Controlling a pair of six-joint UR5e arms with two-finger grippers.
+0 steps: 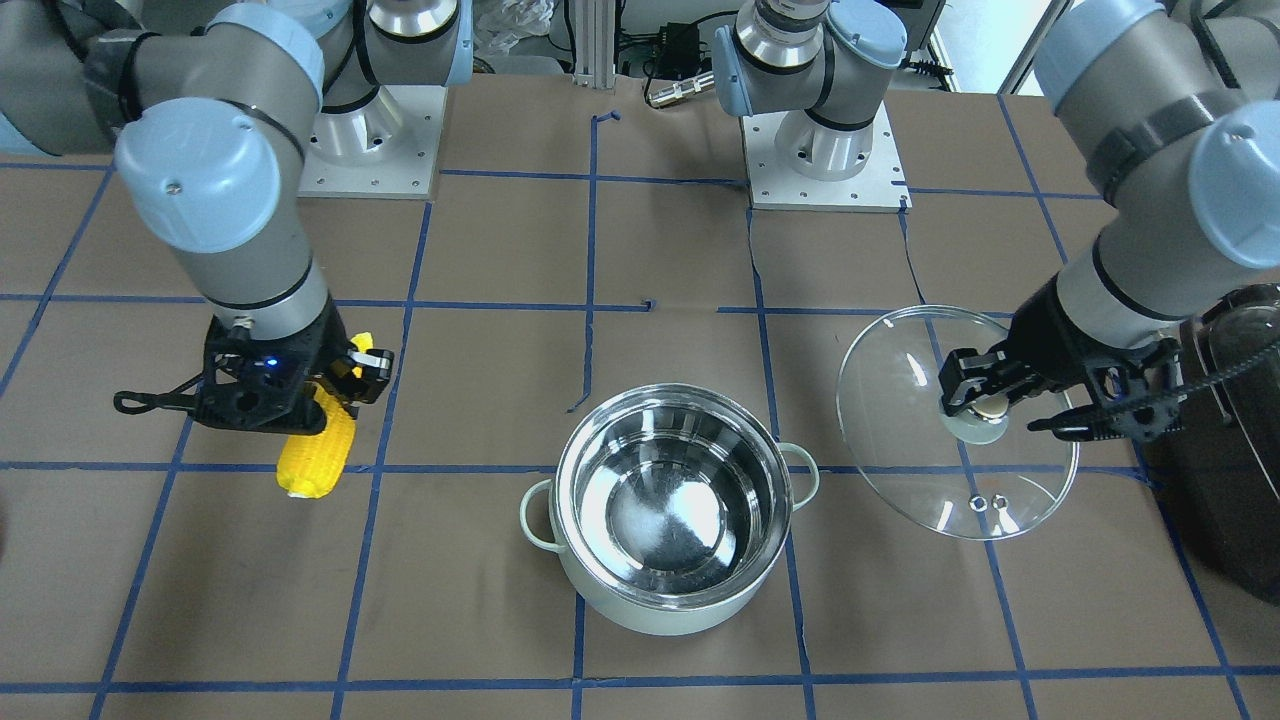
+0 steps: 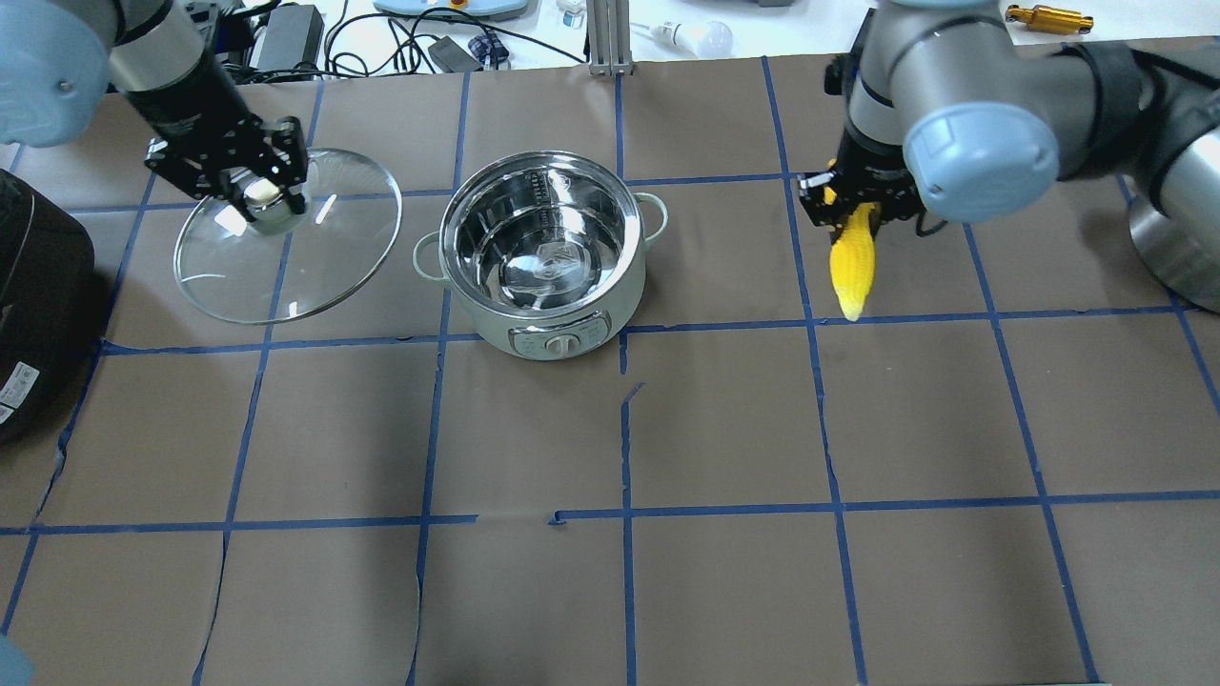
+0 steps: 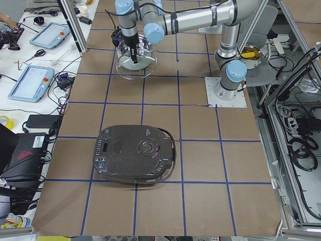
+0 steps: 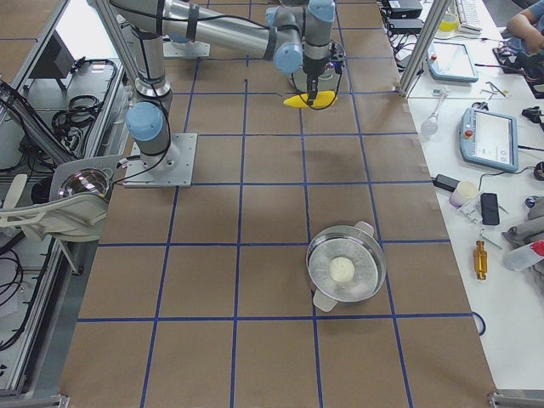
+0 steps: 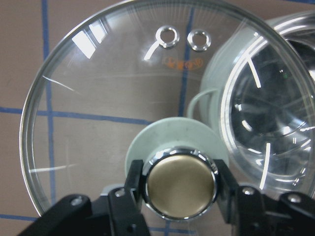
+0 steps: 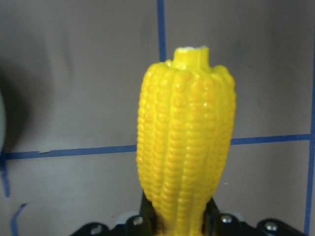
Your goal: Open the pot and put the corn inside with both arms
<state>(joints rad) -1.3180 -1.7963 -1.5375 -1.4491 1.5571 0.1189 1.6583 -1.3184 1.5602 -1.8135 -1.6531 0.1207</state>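
Left claw clamped the lid by its knob; right claw gripped the corn.
Lid was held aside so the pot stood uncovered on the desk, ready for corn.

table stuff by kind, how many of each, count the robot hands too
pot: 2
glass lid: 1
corn: 1
black appliance: 1
hands: 2, left hand and right hand
total: 7

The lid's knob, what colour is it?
Dull gold knob with chrome rim; left wrist view shows it best.
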